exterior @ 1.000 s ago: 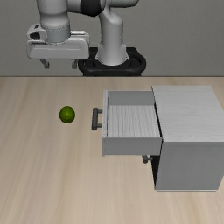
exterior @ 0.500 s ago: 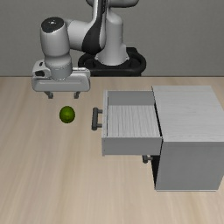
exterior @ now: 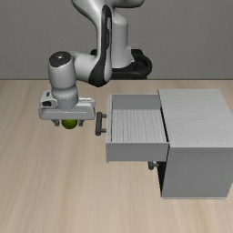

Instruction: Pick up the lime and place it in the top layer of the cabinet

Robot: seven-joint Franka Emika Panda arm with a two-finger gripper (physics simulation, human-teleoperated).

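The lime [exterior: 67,123] is a small green fruit on the wooden table, partly covered by my gripper's body, with its lower half in plain view. My gripper [exterior: 66,121] has come straight down over it, and its two fingers stand on either side of the fruit. The grey cabinet [exterior: 196,141] stands at the exterior view's right. Its top drawer [exterior: 136,127] is pulled out toward the lime, with the dark handle [exterior: 101,122] close to my gripper.
A second small handle [exterior: 151,165] pokes out below the open drawer. The robot's dark base [exterior: 118,65] sits at the far edge of the table. Bare wooden tabletop [exterior: 55,191] stretches in front of the lime.
The arm has swung down and toward the exterior view's right, lowering the gripper from above the table's far edge onto the lime. The lime has stayed put.
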